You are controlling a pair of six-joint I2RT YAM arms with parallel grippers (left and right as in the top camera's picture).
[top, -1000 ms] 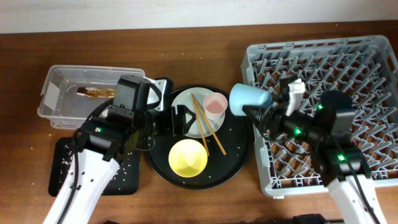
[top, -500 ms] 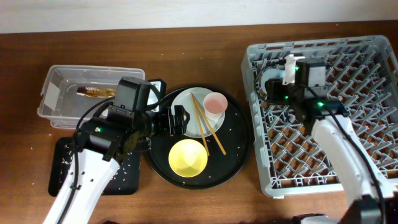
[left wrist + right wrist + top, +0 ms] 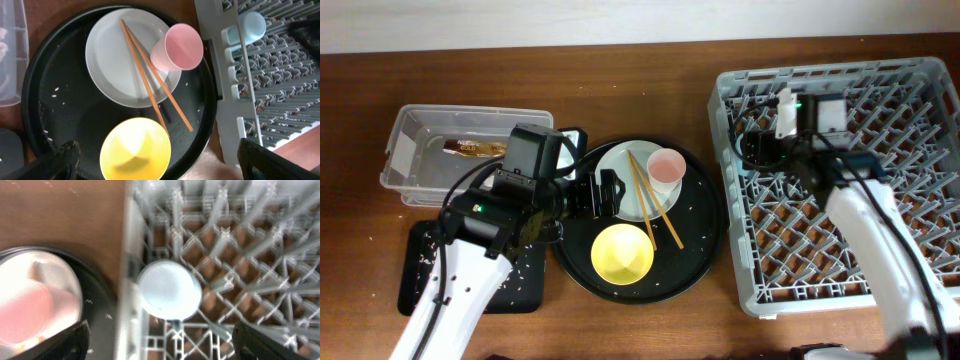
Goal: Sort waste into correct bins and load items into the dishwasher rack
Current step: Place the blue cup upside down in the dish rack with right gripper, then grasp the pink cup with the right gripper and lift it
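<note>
While the right gripper (image 3: 160,330) hangs, fingers wide apart, over the light-blue cup (image 3: 169,289) at ten o'clock in the rack (image 3: 920,100), the left gripper (image 3: 159,147) hovers, fingers spread, above the round black tray (image 3: 45,115).

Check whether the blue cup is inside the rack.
Inside: the blue cup sits among the pegs of the rack, beside its wall.

Soft, even light fills the overhead view and shadows are faint, though the right arm (image 3: 865,215) is motion-blurred. The left wrist view is crisp. The right wrist view is blurred throughout, with the pink cup (image 3: 30,311) at left washed out pale.
</note>
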